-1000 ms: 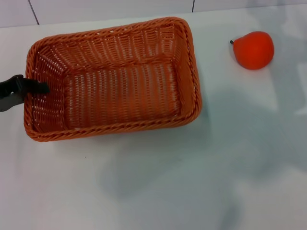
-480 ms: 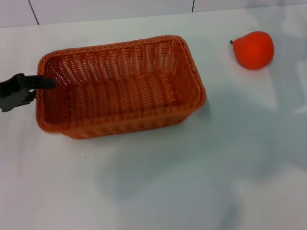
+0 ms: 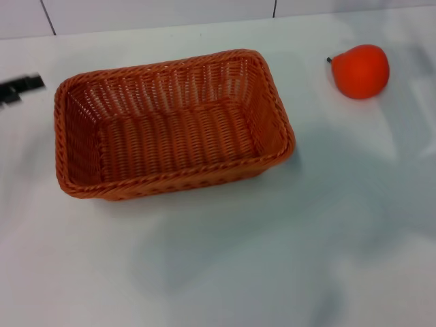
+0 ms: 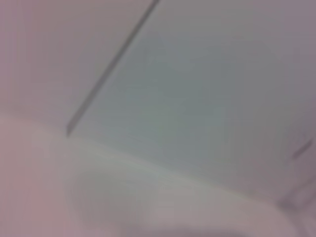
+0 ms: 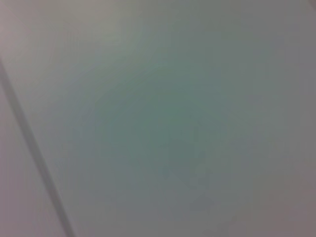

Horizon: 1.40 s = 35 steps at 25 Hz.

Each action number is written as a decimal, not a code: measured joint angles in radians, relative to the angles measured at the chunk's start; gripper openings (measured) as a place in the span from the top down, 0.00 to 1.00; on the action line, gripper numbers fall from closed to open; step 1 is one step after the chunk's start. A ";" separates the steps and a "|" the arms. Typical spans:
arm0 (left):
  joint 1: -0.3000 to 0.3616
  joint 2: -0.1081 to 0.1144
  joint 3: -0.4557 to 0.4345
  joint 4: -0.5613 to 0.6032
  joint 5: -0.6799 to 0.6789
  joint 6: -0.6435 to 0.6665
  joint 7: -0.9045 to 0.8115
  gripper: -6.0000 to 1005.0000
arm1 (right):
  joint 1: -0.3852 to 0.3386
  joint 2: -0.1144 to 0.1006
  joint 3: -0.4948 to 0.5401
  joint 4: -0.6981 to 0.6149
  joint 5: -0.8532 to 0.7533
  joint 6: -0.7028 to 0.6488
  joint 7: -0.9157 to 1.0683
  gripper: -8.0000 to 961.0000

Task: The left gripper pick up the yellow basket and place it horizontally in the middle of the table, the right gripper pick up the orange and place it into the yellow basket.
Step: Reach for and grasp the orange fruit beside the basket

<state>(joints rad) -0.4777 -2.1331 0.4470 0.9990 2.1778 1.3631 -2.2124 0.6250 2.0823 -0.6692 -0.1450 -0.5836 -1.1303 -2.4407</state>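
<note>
The basket (image 3: 174,133), an orange-brown woven wicker one, rests flat on the white table (image 3: 225,266), left of the middle, long side across the head view, and it is empty. My left gripper (image 3: 19,88) shows as a blurred black shape at the far left edge, clear of the basket's left rim and not touching it. The orange (image 3: 361,70) lies on the table at the far right, apart from the basket, with its dark stalk pointing left. My right gripper is out of view. Both wrist views show only blurred pale surfaces.
A white tiled wall (image 3: 157,13) runs along the table's far edge. Bare tabletop lies between the basket and the orange and across the whole front.
My left gripper has let go of the basket's left rim and pulled back up and to the left. The basket has settled flat on the table. The orange has not moved.
</note>
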 joint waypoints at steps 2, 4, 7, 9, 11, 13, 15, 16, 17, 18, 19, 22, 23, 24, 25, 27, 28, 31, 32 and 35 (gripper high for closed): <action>0.028 -0.011 -0.011 -0.006 -0.119 -0.034 0.140 0.29 | -0.021 -0.005 -0.054 -0.057 -0.047 0.022 0.048 0.06; 0.055 -0.026 -0.029 -0.029 -0.251 -0.045 0.303 0.27 | -0.044 -0.015 -0.099 -0.135 -0.127 0.064 0.158 0.06; 0.089 -0.031 -0.043 -0.157 -0.501 -0.027 0.570 0.28 | -0.074 -0.054 -0.152 -0.263 -0.332 0.123 0.382 0.06; 0.100 -0.027 -0.046 -0.265 -0.647 0.020 0.756 0.28 | -0.080 -0.103 -0.181 -0.336 -0.524 0.143 0.539 0.06; 0.103 -0.027 -0.046 -0.349 -0.730 0.075 0.929 0.28 | -0.072 -0.147 -0.192 -0.393 -0.731 0.155 0.692 0.06; 0.104 -0.029 -0.046 -0.448 -0.826 0.140 1.132 0.28 | -0.063 -0.177 -0.188 -0.462 -0.944 0.153 0.870 0.06; 0.101 -0.030 -0.046 -0.516 -0.886 0.186 1.257 0.28 | -0.060 -0.189 -0.179 -0.535 -1.109 0.140 1.017 0.06; 0.100 -0.029 -0.046 -0.540 -0.902 0.198 1.291 0.28 | -0.059 -0.191 -0.174 -0.576 -1.189 0.128 1.078 0.06; 0.097 -0.028 -0.046 -0.557 -0.912 0.207 1.314 0.28 | -0.054 -0.191 -0.167 -0.614 -1.278 0.110 1.140 0.06; 0.095 -0.027 -0.047 -0.565 -0.916 0.208 1.320 0.28 | -0.048 -0.191 -0.162 -0.633 -1.334 0.097 1.175 0.06; 0.092 -0.027 -0.046 -0.570 -0.918 0.207 1.322 0.28 | -0.037 -0.191 -0.155 -0.652 -1.408 0.081 1.217 0.06; 0.085 -0.026 -0.041 -0.578 -0.919 0.202 1.323 0.28 | 0.004 -0.189 -0.145 -0.666 -1.591 0.053 1.300 0.06; 0.083 -0.026 -0.040 -0.580 -0.919 0.202 1.323 0.28 | 0.016 -0.183 -0.145 -0.666 -1.635 0.053 1.314 0.06; 0.081 -0.026 -0.039 -0.582 -0.919 0.202 1.323 0.28 | 0.026 -0.175 -0.145 -0.666 -1.675 0.060 1.324 0.06; 0.080 -0.026 -0.039 -0.584 -0.919 0.202 1.323 0.28 | 0.035 -0.162 -0.147 -0.666 -1.716 0.073 1.333 0.06; 0.078 -0.027 -0.039 -0.586 -0.919 0.201 1.323 0.28 | 0.044 -0.142 -0.148 -0.665 -1.758 0.101 1.338 0.06; 0.078 -0.028 -0.039 -0.586 -0.919 0.201 1.323 0.28 | 0.049 -0.128 -0.149 -0.664 -1.779 0.120 1.339 0.06; 0.076 -0.029 -0.039 -0.588 -0.919 0.201 1.323 0.28 | 0.059 -0.103 -0.152 -0.645 -1.823 0.174 1.338 0.06; 0.076 -0.029 -0.040 -0.589 -0.920 0.201 1.323 0.28 | 0.061 -0.099 -0.154 -0.634 -1.830 0.188 1.337 0.06; 0.075 -0.029 -0.043 -0.590 -0.921 0.201 1.322 0.28 | 0.068 -0.093 -0.157 -0.591 -1.840 0.232 1.324 0.06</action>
<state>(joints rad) -0.4031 -2.1624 0.4045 0.4091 1.2567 1.5637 -0.8908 0.6931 1.9897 -0.8262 -0.7364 -2.4231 -0.8979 -1.1162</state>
